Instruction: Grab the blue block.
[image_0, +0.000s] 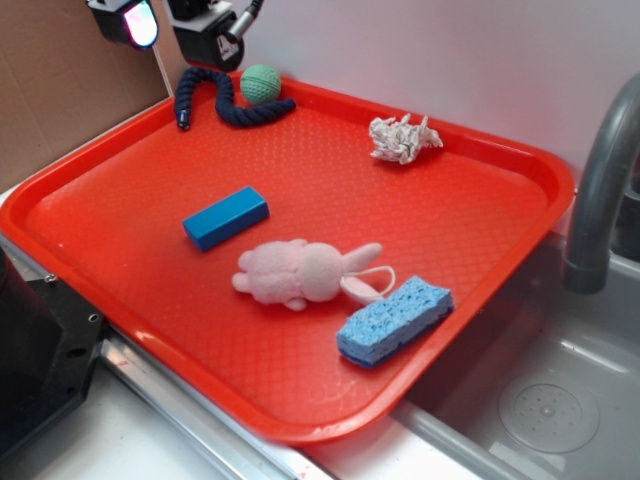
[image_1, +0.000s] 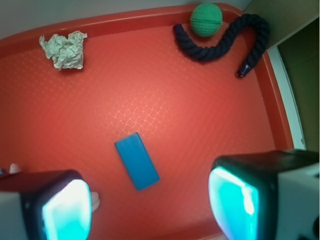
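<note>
The blue block (image_0: 226, 217) (image_1: 137, 160) is a small bright-blue bar lying flat on the red tray (image_0: 470, 215) (image_1: 150, 75), left of its middle. My gripper (image_0: 172, 22) (image_1: 150, 207) hangs high over the tray's back left corner, well apart from the block. It is open, and nothing sits between its two cyan-lit fingers (image_1: 67, 210). In the wrist view the block lies between and a little ahead of the jaws, far below them.
A pink plush bunny (image_0: 305, 272) and a pale blue sponge (image_0: 395, 320) lie near the tray's front right. A dark rope (image_0: 225, 100) (image_1: 215, 42), a green ball (image_0: 261, 83) (image_1: 206, 19) and a crumpled white wad (image_0: 402, 138) (image_1: 64, 49) sit at the back. A sink with a faucet (image_0: 598, 190) is right.
</note>
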